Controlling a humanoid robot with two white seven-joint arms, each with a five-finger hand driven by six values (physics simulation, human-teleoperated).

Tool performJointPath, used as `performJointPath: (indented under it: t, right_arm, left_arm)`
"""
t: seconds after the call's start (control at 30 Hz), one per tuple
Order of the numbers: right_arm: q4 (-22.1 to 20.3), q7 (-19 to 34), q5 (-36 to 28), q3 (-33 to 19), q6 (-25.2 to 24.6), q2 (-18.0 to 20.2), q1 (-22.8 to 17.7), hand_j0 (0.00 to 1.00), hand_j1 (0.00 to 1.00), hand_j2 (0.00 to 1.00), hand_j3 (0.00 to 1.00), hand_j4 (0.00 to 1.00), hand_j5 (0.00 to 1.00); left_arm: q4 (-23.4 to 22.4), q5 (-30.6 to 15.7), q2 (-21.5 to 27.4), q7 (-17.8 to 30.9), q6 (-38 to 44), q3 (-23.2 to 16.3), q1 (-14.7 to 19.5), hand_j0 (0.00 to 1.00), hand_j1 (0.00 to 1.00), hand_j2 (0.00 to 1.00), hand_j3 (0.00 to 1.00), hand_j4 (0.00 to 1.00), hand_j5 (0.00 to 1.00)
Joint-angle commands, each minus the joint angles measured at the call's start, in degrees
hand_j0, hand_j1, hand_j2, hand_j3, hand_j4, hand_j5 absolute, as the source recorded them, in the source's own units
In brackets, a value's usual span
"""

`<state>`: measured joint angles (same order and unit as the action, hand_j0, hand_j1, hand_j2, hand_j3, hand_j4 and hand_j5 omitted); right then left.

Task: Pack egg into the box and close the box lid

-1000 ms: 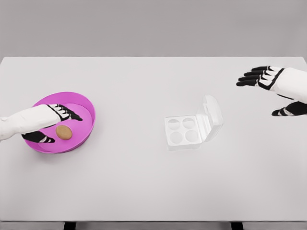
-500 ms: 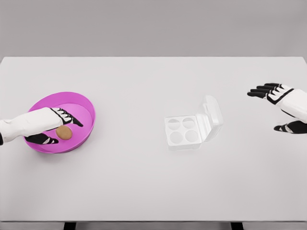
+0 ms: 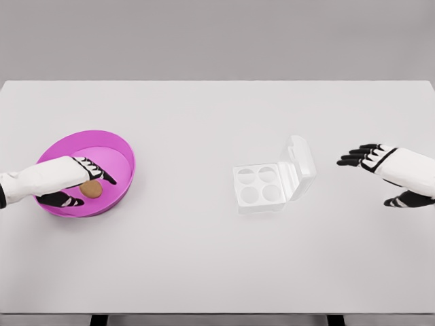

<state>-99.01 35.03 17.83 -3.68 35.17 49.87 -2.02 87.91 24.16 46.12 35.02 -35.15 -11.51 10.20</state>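
One egg [image 3: 91, 189], one pink bowl [image 3: 121, 146], one clear box [image 3: 262, 185] and two robot hands on a white surface [image 3: 204, 265].

The single brown egg lies inside the bowl at the left, its long axis running roughly left to right; the left hand [image 3: 80, 182] brackets it, fingers just above and thumb below, though whether they touch it cannot be told. The box sits well apart to the right, its four round cups bare and its lid [image 3: 300, 164] tilted up on the far right side. The right hand [image 3: 384, 171] hovers beside the lid, fingers spread, holding nothing.
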Motion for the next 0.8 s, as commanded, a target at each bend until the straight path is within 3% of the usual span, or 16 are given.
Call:
performJointPath:
  t: [0.0, 0.43, 0.57, 0.77]
  right_arm:
    - [0.22, -0.03, -0.34, 1.92, -0.17, 1.37, 0.0, 1.0, 1.0, 1.0, 1.0, 1.0, 1.0]
    - [3.83, -0.03, 1.06, 2.62, -0.17, 1.37, 1.14, 1.0, 1.0, 1.0, 1.0, 1.0, 1.0]
    - [7.69, -0.03, 1.41, 10.62, -0.17, 1.2, 8.7, 1.0, 1.0, 1.0, 1.0, 1.0, 1.0]
    - [8.05, -0.03, 1.68, 10.71, -0.17, 1.28, 8.7, 1.0, 1.0, 1.0, 1.0, 1.0, 1.0]
  left_arm:
    - [-0.37, -0.35, 0.02, -0.02, 0.15, -0.18, 0.0, 0.78, 0.78, 0.78, 0.78, 0.78, 0.78]
    - [-0.81, -0.35, -0.07, -0.02, 0.15, -0.35, 0.18, 0.73, 0.73, 0.73, 0.73, 0.73, 0.73]
    - [-0.81, -0.35, -0.07, -0.02, 0.15, -0.35, 0.18, 0.73, 0.73, 0.73, 0.73, 0.73, 0.73]
    - [-0.9, -0.35, -0.07, -0.02, 0.15, -0.71, 0.26, 0.72, 0.72, 0.72, 0.72, 0.72, 0.72]
